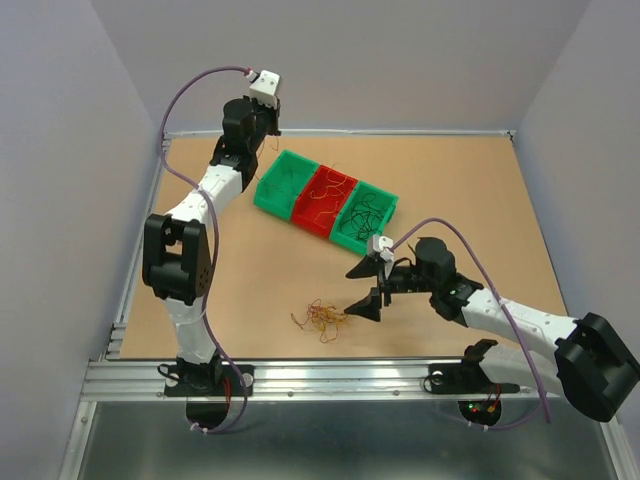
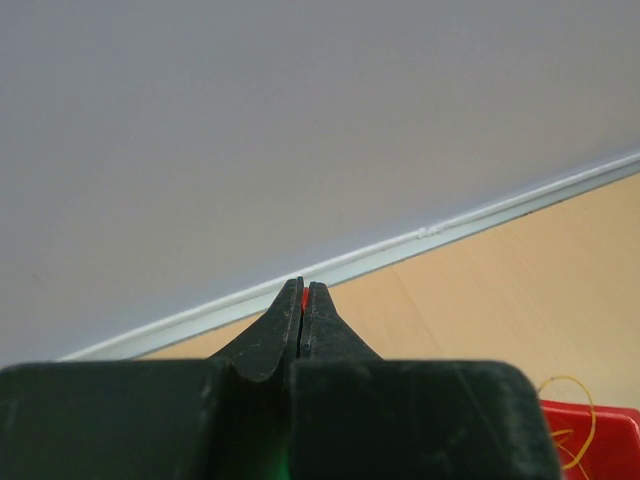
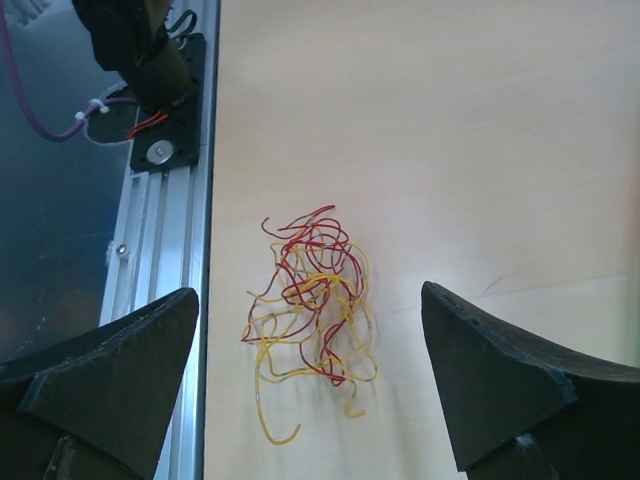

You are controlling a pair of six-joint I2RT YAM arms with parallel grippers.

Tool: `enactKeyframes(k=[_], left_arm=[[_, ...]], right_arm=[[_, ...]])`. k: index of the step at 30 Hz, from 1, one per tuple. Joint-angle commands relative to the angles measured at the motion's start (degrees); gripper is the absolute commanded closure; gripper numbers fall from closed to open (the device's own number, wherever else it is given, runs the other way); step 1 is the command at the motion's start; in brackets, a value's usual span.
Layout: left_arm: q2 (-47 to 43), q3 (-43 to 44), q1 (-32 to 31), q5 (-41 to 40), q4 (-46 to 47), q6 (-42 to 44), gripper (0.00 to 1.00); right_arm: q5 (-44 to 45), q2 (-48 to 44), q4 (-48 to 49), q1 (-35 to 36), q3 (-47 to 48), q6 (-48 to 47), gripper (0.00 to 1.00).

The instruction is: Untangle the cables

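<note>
The cables (image 3: pixel 300 330) appear light and springy: pinch a loose strand end; right gripper (image 3: pixel 310 293) gapes wide, left gripper (image 2: pixel 304 292) is closed.

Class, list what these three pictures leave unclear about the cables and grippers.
- Left wrist view: red sliver in the shut left gripper, too small to identify.
- Same view: red tray cut off by the frame edge.
- Top view: cable pile strands too small to count.
</note>
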Motion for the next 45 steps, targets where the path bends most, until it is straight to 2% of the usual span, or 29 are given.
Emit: enactKeyframes(k=[1,6,9,10,13,16,20,24,31,33,35,37,38,39,41,42,44,45], left_arm=[[0.12,3.66,-0.31,-5.45,1.32,3.98,1.0],[-1.19,0.87,-0.31,-5.2,-1.14,3.38,1.0],[-2.43,-1.87,-0.31,-2.74,0.08,1.53,1.0],[-2.95,-3.18,-0.31,-1.43,0.52,1.01,1.0],[-3.4,-4.6,-0.22,-0.28,0.7,-1.1,1.0],[-4.01,-4.77,-0.04,0.17,-0.61,-2.16,1.0],[-5.33,-5.13,0.66,1.83,-2.37,-2.51,1.0],[-6.21,-3.9,2.59,4.73,-5.09,-4.71,1.0],[-7.09,-2.58,4.61,9.66,-7.21,-7.87,1.0],[-7.09,-2.49,4.7,10.88,-7.47,-8.31,1.0],[-7.09,-2.31,4.7,12.03,-8.0,-8.32,1.0],[-7.26,-2.23,4.7,12.38,-8.08,-8.32,1.0],[-7.27,-2.31,4.7,12.21,-8.17,-8.32,1.0],[-7.44,-2.23,4.7,12.29,-8.26,-8.4,1.0],[-7.62,-2.57,4.79,12.3,-8.26,-8.32,1.0],[-7.88,-2.84,4.88,12.56,-8.09,-8.32,1.0],[-8.14,-3.54,4.97,13.08,-7.65,-8.32,1.0],[-8.32,-4.07,5.05,13.17,-7.12,-8.32,1.0]], right_arm=[[5.49,0.78,2.8,0.24,1.81,2.34,0.03],[25.06,11.21,2.18,0.24,13.47,11.74,0.08],[28.36,18.78,0.69,0.33,21.21,10.79,0.22],[29.85,24.02,0.17,0.42,26.72,9.22,0.23],[28.91,34.22,0.07,0.59,37.62,3.77,0.27],[28.89,41.72,-0.19,0.68,45.56,-2.03,0.22],[27.15,54.45,-3.16,0.68,57.87,-5.47,0.21],[28.81,61.41,-5.81,0.77,68.14,-7.58,0.22],[31.97,68.36,-8.45,1.47,76.16,-9.25,0.2],[32.33,70.3,-10.2,1.47,80.11,-9.25,0.22],[32.76,72.5,-11.44,1.48,83.11,-8.64,0.28],[31.54,73.55,-11.88,1.47,84.43,-8.2,0.43],[31.36,73.82,-11.97,1.47,84.69,-7.94,0.43],[31.53,73.91,-12.06,1.47,84.96,-7.41,0.57],[32.41,74.08,-11.97,1.47,85.13,-6.71,0.74],[33.11,74.09,-11.97,1.47,85.48,-5.83,0.88],[34.08,74.26,-11.88,1.39,86.01,-4.25,0.99],[34.26,74.44,-11.88,1.3,86.36,-3.46,0.99]])
